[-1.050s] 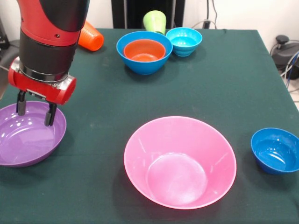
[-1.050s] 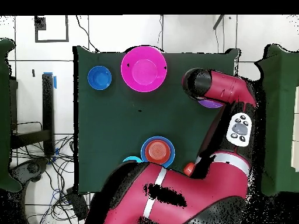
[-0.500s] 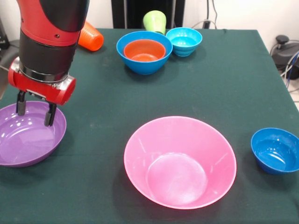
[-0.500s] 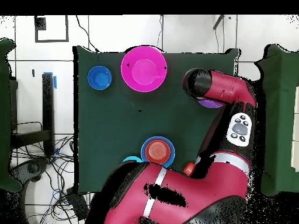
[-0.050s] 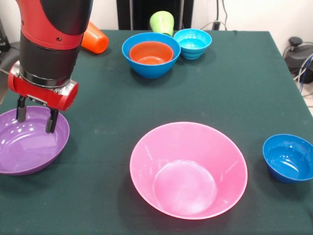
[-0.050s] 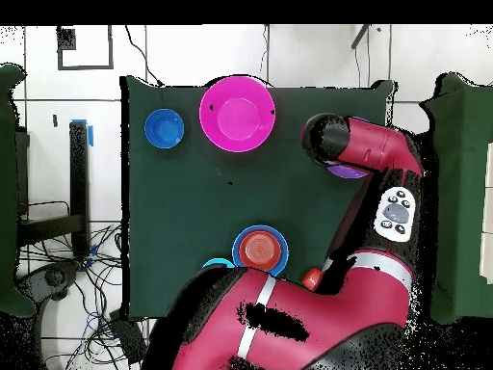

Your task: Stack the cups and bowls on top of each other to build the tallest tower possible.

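Purple, shallow and empty, the purple bowl (image 5: 29, 142) sits beside the pink bowl (image 5: 188, 169) while the gripper (image 5: 34, 116), fingers parted and holding nothing, still hovers a touch above its rim, so the purple bowl is not yet stacked.

The purple bowl (image 5: 29, 142) runs off the left edge of the front view, and from overhead only a sliver of it (image 6: 347, 172) shows beneath the arm (image 6: 371, 154). The end effector (image 5: 34, 116) is covered by the arm from overhead. There the arm also hides most of the cyan bowl (image 6: 217, 263) and all but a bit of the orange cup (image 6: 310, 279); the lime green cup (image 5: 162, 22) cannot be found. In the front view the arm's upper part is cut by the top edge, and the tabletop (image 5: 205, 88) is cropped at the bottom and lower corners.
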